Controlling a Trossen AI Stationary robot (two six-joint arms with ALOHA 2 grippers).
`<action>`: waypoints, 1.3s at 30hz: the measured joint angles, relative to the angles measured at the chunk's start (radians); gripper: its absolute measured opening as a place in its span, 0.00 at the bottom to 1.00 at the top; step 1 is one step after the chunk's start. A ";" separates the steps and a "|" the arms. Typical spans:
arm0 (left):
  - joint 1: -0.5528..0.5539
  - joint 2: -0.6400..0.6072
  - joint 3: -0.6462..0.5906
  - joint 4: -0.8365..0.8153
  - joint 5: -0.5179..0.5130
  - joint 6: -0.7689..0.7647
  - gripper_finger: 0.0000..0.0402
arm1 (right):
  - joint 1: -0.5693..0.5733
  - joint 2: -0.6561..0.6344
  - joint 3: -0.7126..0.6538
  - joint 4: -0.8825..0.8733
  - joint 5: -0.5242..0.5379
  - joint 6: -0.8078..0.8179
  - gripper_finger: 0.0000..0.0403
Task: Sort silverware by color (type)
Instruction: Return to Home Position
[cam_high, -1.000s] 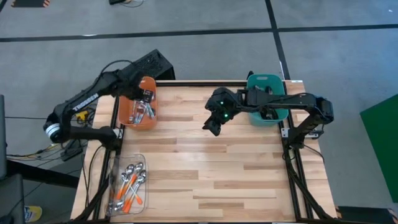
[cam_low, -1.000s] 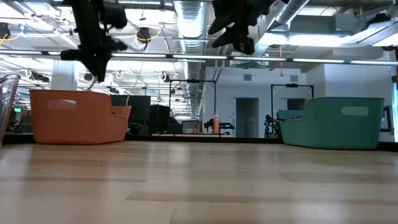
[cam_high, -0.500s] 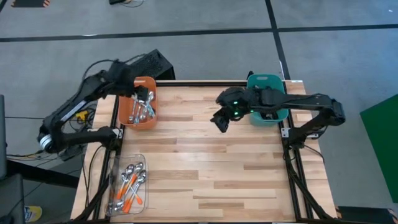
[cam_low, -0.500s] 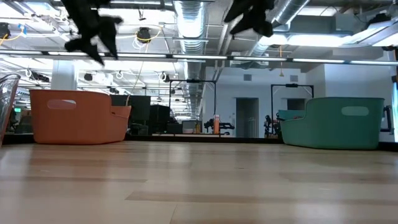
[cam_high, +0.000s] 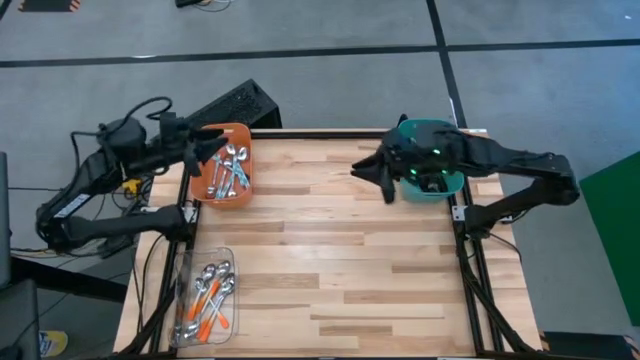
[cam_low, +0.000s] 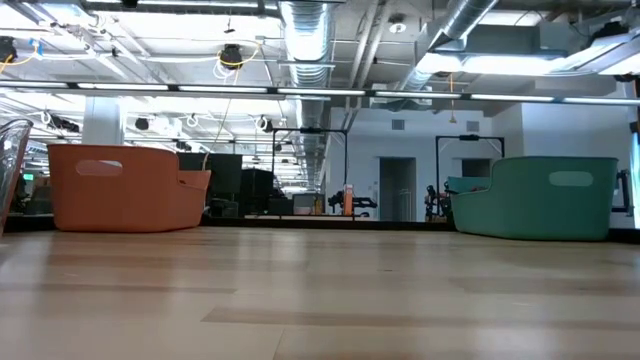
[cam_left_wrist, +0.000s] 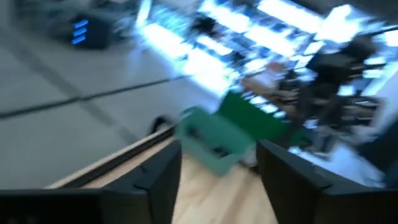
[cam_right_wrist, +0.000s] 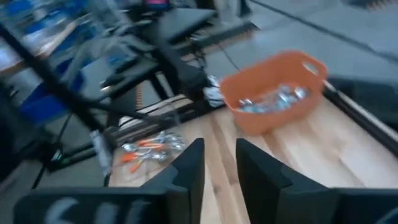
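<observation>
Shiny silver spoons (cam_high: 230, 170) lie heaped in the orange bin (cam_high: 207, 186) at the table's far left. More spoons, some with orange handles (cam_high: 205, 300), lie in a clear tray (cam_high: 228, 258) at the near left. My left gripper (cam_high: 210, 150) hangs open and holds nothing, high by the orange bin's left rim; its wrist view looks across to the teal bin (cam_left_wrist: 214, 142). My right gripper (cam_high: 377, 175) hovers open and holds nothing beside the teal bin's (cam_high: 445, 186) left side. Neither gripper shows in the low view.
The orange bin (cam_low: 125, 188) and the teal bin (cam_low: 535, 197) stand at the far corners, with bare wood (cam_high: 340, 260) between them. The tray's clear rim (cam_low: 12, 150) shows at the left edge. Metal frame legs (cam_high: 475, 260) run along the right side.
My left gripper has turned at the orange bin and risen out of the low view. My right gripper has gone from the far middle of the table toward the teal bin, also rising out of the low view.
</observation>
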 joint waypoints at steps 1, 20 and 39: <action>-0.035 -0.001 0.000 0.036 -0.002 0.005 0.46 | 0.022 -0.016 0.000 0.005 -0.003 -0.033 0.28; -0.567 -0.063 -0.280 0.482 -0.236 0.295 0.01 | 0.185 -0.496 -0.432 0.369 0.137 -0.188 0.04; -0.566 -0.234 -0.307 0.123 -0.246 0.440 0.00 | 0.130 -0.697 -0.500 0.030 0.127 -0.408 0.03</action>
